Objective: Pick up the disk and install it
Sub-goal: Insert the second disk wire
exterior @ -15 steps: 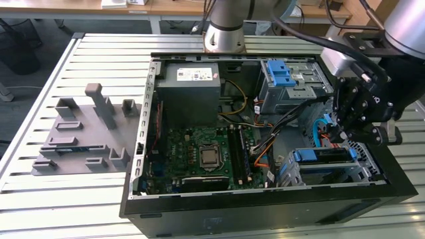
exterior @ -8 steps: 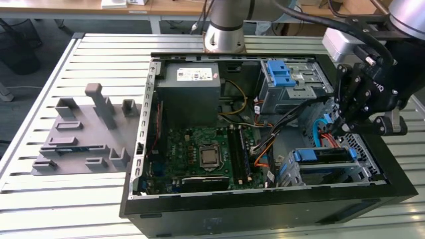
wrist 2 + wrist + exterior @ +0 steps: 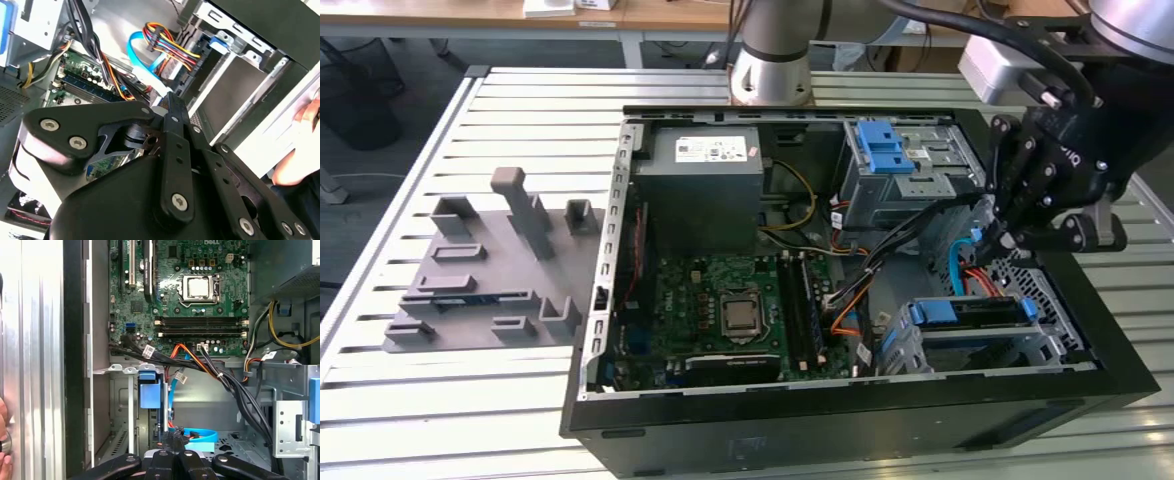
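Note:
The disk (image 3: 970,312) lies flat in the drive cage (image 3: 1047,345) at the near corner of the open computer case, on the exterior view's right; its blue carrier frames a dark slab. In the first wrist view the carrier's blue front (image 3: 150,392) shows inside the cage. My gripper (image 3: 1003,238) hangs over the case's edge on that side, above and beyond the disk and apart from it. Its black fingers (image 3: 175,437) are shut together with nothing between them, close to a blue ribbon cable (image 3: 197,434). In the second wrist view the gripper (image 3: 167,100) points toward bundled coloured wires (image 3: 167,42).
A motherboard (image 3: 727,305), a grey power-supply box (image 3: 700,165) and an upper bay with a blue latch (image 3: 886,148) fill the case. Black cables (image 3: 235,390) cross near the cage. A grey fixture block (image 3: 487,270) lies on the slatted table. A person's hand (image 3: 295,165) rests beside the case.

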Controlling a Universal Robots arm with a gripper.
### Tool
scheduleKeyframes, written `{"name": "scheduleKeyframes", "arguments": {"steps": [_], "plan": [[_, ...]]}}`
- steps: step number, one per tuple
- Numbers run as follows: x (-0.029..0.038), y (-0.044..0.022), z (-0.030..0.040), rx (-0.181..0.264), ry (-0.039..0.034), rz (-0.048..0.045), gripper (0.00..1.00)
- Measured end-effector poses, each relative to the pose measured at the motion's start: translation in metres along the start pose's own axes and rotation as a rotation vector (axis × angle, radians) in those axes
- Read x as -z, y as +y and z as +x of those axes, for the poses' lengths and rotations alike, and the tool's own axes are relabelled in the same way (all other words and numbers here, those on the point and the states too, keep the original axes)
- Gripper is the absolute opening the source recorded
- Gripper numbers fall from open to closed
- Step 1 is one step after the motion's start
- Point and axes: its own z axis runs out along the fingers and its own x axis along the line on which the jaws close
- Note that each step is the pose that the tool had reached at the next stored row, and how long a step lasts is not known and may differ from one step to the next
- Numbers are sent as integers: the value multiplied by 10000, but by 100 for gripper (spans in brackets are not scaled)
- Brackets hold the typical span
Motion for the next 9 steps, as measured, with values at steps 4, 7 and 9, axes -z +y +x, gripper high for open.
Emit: {"name": "scheduleKeyframes", "arguments": {"steps": [4,7,9], "plan": [[1,1,-57,1,1,0,11],[0,2,-57,0,5,0,11],[-1,2,-60,1,27,1,11]]}}
